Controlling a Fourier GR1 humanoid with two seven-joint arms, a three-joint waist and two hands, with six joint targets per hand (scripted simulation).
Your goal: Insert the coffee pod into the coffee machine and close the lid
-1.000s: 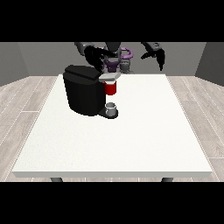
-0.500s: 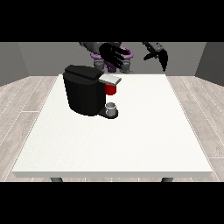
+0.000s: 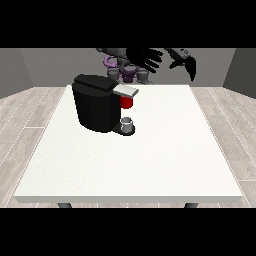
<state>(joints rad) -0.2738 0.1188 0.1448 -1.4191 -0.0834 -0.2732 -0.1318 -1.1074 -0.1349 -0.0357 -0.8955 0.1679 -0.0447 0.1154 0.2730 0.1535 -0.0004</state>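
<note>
A black coffee machine (image 3: 95, 107) stands on the white table (image 3: 150, 160) at the left of its middle. Its grey lid (image 3: 126, 91) lies flat over the red pod holder (image 3: 127, 102). A small grey cup (image 3: 127, 122) sits on the machine's base under the holder. No coffee pod shows apart from the machine. The hand at the view's left (image 3: 145, 57) hangs above and behind the lid with its fingers spread, touching nothing. The hand at the view's right (image 3: 186, 62) is raised off the table's far right, fingers relaxed and empty.
The robot's torso (image 3: 127, 72) stands behind the table's far edge. Wooden floor (image 3: 30, 115) surrounds the table. White tabletop stretches in front of and to the right of the machine.
The hand at the view's left has risen from the lid and moved right, fingers spreading. The lid now lies flat over the red holder. The other hand shifted slightly.
</note>
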